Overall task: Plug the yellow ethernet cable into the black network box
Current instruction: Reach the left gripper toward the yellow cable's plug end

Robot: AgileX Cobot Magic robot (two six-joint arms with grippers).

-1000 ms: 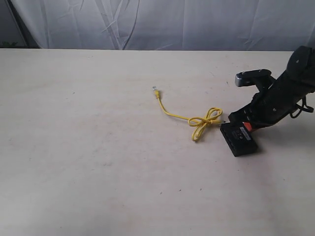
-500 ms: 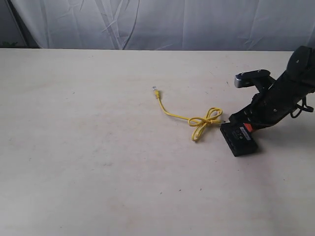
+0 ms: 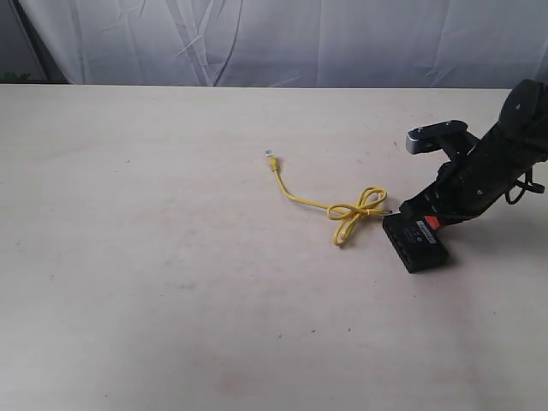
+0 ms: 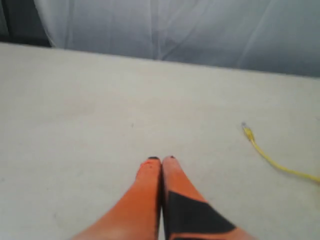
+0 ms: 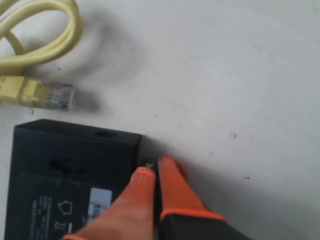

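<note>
The yellow ethernet cable (image 3: 342, 208) lies on the table, tied in a loose knot, with one clear plug far out (image 3: 271, 157) and the other just short of the black network box (image 3: 415, 242). My right gripper (image 3: 428, 221) is shut, its orange tips touching the box's edge. In the right wrist view the right gripper (image 5: 155, 167) rests at a corner of the box (image 5: 70, 165), and the near plug (image 5: 52, 96) lies apart from the box's side. My left gripper (image 4: 161, 159) is shut and empty above bare table, with the cable's far end (image 4: 246, 129) off to one side.
The pale table (image 3: 171, 282) spreads wide to the left of the cable. A white curtain (image 3: 257, 43) hangs behind the table's far edge. The left arm does not show in the exterior view.
The right arm's wrist has shifted very slightly to the left. The cable and the box have not moved.
</note>
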